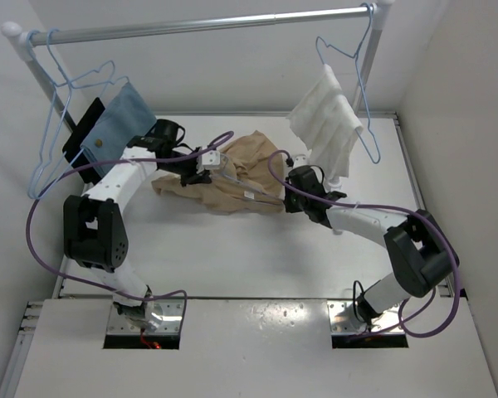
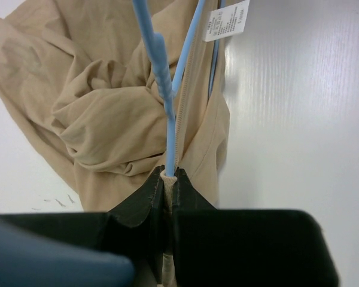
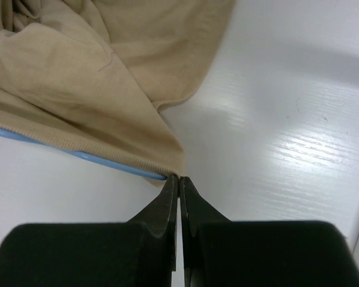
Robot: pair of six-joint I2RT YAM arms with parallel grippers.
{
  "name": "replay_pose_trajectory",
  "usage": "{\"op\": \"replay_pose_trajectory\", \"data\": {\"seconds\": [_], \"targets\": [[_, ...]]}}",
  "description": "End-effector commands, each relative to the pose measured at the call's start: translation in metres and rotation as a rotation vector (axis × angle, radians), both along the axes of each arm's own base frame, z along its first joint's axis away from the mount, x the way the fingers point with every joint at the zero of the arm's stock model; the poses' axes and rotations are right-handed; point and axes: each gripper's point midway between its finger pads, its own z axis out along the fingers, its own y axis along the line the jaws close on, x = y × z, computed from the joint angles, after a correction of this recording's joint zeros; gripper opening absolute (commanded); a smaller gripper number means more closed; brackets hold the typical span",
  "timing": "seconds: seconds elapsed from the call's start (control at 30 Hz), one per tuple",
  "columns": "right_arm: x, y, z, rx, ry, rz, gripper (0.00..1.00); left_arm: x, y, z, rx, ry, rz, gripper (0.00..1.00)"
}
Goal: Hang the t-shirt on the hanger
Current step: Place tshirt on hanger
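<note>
The tan t-shirt [image 1: 236,178] lies crumpled on the white table between my two grippers. The light-blue wire hanger [image 2: 166,113] runs through it; a short length shows in the top view [image 1: 247,194]. My left gripper [image 1: 207,162] is over the shirt's left-middle part. In the left wrist view this gripper [image 2: 169,174] is shut on the shirt's ribbed collar and the hanger wire together. My right gripper [image 1: 284,197] is at the shirt's right end. In the right wrist view it [image 3: 179,177] is shut, its tips pinching the corner of the shirt's ribbed edge [image 3: 102,149] where the blue wire [image 3: 102,160] ends.
A metal rail [image 1: 207,25] spans the back. On it hang a blue hanger with a blue cloth [image 1: 116,124] at the left and another with a white towel [image 1: 328,116] at the right, close behind my right arm. The shirt's white label [image 2: 226,21] hangs loose.
</note>
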Motion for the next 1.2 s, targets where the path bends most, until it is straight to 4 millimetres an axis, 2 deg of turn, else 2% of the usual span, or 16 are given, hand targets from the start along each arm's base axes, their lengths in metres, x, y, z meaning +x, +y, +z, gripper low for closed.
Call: {"op": "replay_pose_trajectory", "data": {"seconds": [0.0,0.07,0.33,0.37,0.5,0.53,0.6,0.63,0.67,0.73,0.87,0.93,1.1,1.17], "targets": [[-0.008,-0.034,-0.008,-0.129,0.03,-0.045,0.0,0.024,0.024,0.035,0.013,-0.134,0.115,0.0],[-0.011,-0.036,-0.012,-0.135,0.039,-0.044,0.0,0.028,0.023,0.04,0.005,-0.144,0.125,0.0],[-0.013,-0.041,-0.015,-0.146,0.046,-0.046,0.0,0.03,0.026,0.038,0.027,-0.159,0.126,0.0],[-0.013,-0.041,-0.015,-0.146,0.046,-0.046,0.0,0.029,0.022,0.039,0.032,-0.172,0.104,0.0],[-0.01,-0.037,-0.009,-0.144,0.036,0.019,0.0,0.03,0.021,0.028,0.127,-0.244,0.051,0.0],[-0.008,-0.034,-0.006,-0.139,0.029,0.034,0.0,0.035,0.027,0.027,0.156,-0.277,0.075,0.0],[-0.007,-0.03,-0.003,-0.136,0.024,0.061,0.0,0.04,0.024,0.033,0.157,-0.322,0.077,0.0],[-0.01,-0.029,-0.008,-0.142,0.043,0.078,0.0,0.042,0.024,0.036,0.148,-0.327,0.089,0.0],[-0.01,-0.03,-0.009,-0.15,0.041,0.087,0.0,0.049,0.022,0.045,0.132,-0.35,0.107,0.0],[-0.012,-0.028,-0.012,-0.148,0.052,0.095,0.0,0.049,0.017,0.056,0.075,-0.336,0.118,0.0],[-0.016,-0.027,-0.015,-0.139,0.066,0.109,0.0,0.045,0.005,0.064,-0.003,-0.308,0.105,0.0],[-0.014,-0.026,-0.014,-0.134,0.058,0.109,0.0,0.044,0.006,0.061,-0.031,-0.27,0.12,0.0],[-0.017,-0.026,-0.025,-0.142,0.088,0.117,0.0,0.022,-0.006,0.062,-0.105,-0.219,0.013,0.0],[-0.016,-0.027,-0.025,-0.148,0.086,0.11,0.0,0.022,-0.005,0.067,-0.12,-0.223,0.005,0.0]]}}
